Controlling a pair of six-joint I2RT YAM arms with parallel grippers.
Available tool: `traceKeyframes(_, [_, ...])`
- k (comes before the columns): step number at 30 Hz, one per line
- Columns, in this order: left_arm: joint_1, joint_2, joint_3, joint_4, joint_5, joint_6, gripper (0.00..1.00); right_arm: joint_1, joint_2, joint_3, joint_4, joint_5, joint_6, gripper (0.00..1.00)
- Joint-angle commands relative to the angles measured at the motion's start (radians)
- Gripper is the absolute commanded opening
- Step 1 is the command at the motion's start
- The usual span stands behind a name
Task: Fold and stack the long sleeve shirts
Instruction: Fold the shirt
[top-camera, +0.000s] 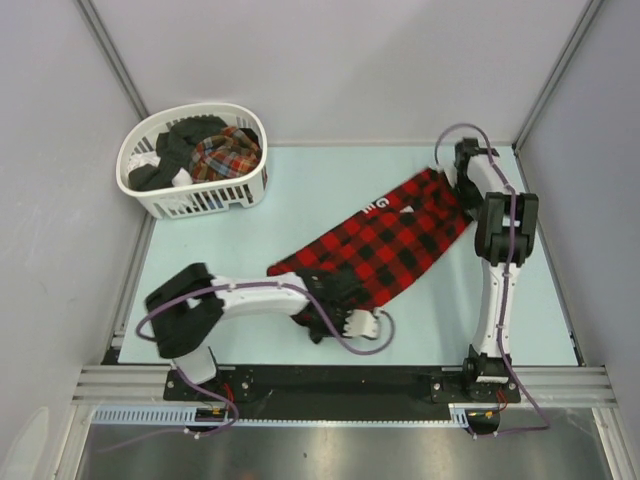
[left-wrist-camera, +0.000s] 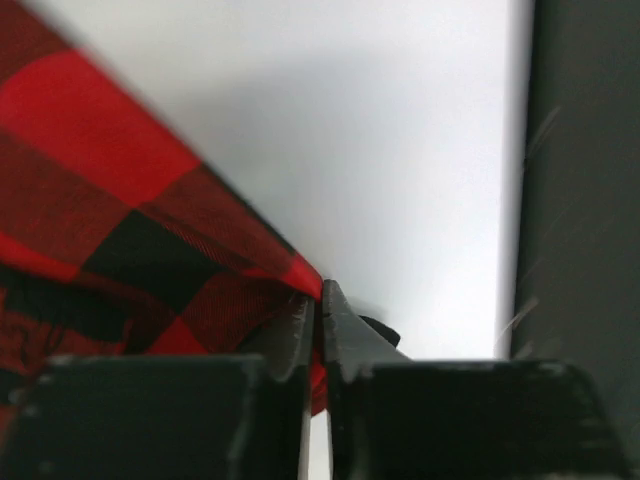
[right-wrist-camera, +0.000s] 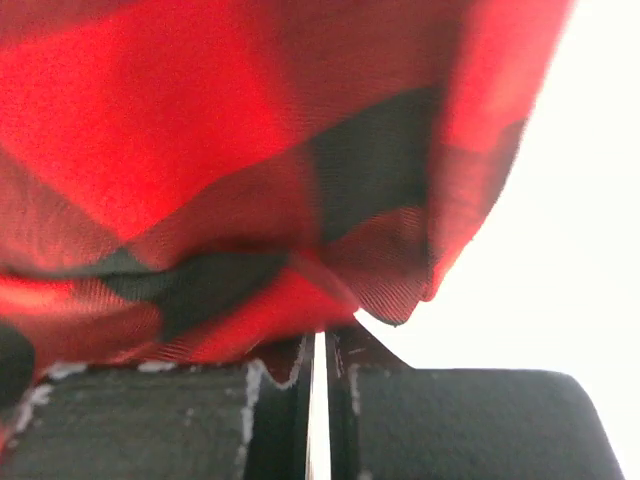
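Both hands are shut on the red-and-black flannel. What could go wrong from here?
1. The left hand pinches only the edge of the red-and-black flannel shirt; it may slip out under tension.
2. The right hand also holds near a corner of the cloth; same risk.
3. The shirt lies in a rumpled diagonal band, not spread flat, so a fold may come out crooked.

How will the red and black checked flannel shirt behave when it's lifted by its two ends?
Probably floppy: the red-and-black checked flannel shirt lies rumpled and bunches in folds at the right jaws. Likely to sag midway, being pinched only at two ends. The thin edge in the left jaws may slip.
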Motion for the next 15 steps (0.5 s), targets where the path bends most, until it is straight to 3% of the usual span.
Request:
traceKeyframes(1, [-0.147,0.148,0.191,-0.017,0.215,-0.389,0.31,0.126,0.14,0.289,0.498,-0.044,-0.034,0.02])
traceKeyframes(2, [-0.148,0.156,0.21,-0.017,0.231,-0.414,0.4,0.138,0.128,0.31,0.495,-0.041,-0.036,0.1])
traceKeyframes(4, [-0.127,0.115,0.24,-0.026,0.245,-0.442,0.5,0.152,0.032,0.306,0.495,-0.041,-0.036,0.24])
traceKeyframes(5, [-0.107,0.084,0.242,-0.029,0.259,-0.442,0.53,0.148,-0.017,0.289,0.493,-0.055,-0.025,0.43])
traceKeyframes(8, [0.044,-0.054,0.242,-0.03,0.326,-0.471,0.63,0.109,-0.214,0.161,0.489,-0.148,-0.005,0.67])
traceKeyframes(10, [0.218,-0.093,0.259,-0.055,0.39,-0.483,0.62,0.071,-0.301,0.081,0.442,-0.241,0.035,0.71])
traceKeyframes(15, [0.604,-0.059,0.3,-0.073,0.423,-0.511,0.61,0.008,-0.51,-0.124,0.316,-0.546,0.229,0.69])
